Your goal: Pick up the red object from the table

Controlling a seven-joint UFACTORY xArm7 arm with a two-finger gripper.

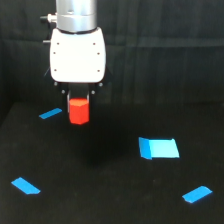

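The red object [78, 111] is a small red-orange hexagonal block. It hangs right under the white gripper body, held between the short dark fingers of my gripper [78, 100], and sits clear above the black table [100, 190]. A faint shadow lies on the table below it. The fingers show at the block's left and right sides. The gripper is shut on the block, toward the exterior view's left and upper part.
A larger blue rectangular patch [159, 148] lies at the exterior view's right of centre. Blue tape strips lie at the left back [50, 114], the left front [25, 185] and the right front [197, 194]. A dark curtain backs the table.
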